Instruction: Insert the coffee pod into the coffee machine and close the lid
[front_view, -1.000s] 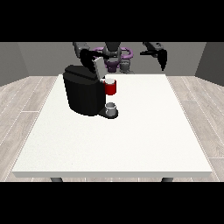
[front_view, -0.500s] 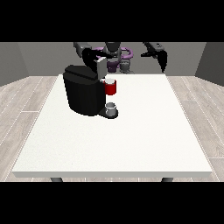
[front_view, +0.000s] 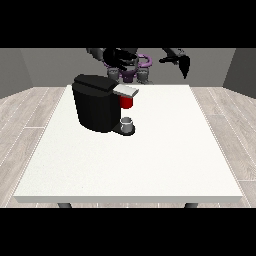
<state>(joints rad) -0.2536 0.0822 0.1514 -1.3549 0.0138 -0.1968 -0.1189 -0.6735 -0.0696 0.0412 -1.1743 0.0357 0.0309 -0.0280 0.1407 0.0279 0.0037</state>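
The black coffee machine (front_view: 99, 103) stands on the white table (front_view: 150, 160), left of the middle. Its grey lid (front_view: 125, 90) lies flat, pointing right, over a red thing at the machine (front_view: 127, 102). A small grey thing (front_view: 128, 123) sits on the machine's base below the lid; I cannot tell whether it is the pod. The hand at the view's left (front_view: 120, 57) hovers above and behind the machine with its fingers spread, holding nothing. The hand at the view's right (front_view: 180, 61) is raised past the table's far edge, its fingers hanging straight and touching nothing.
The robot's purple and grey torso (front_view: 131, 70) stands behind the table's far edge. The white tabletop stretches out in front of the machine and to its right. Wooden floor surrounds the table.
The hand at the view's left has drifted right, above the back of the machine. The hand at the view's right has stayed about where it was. The machine has not moved.
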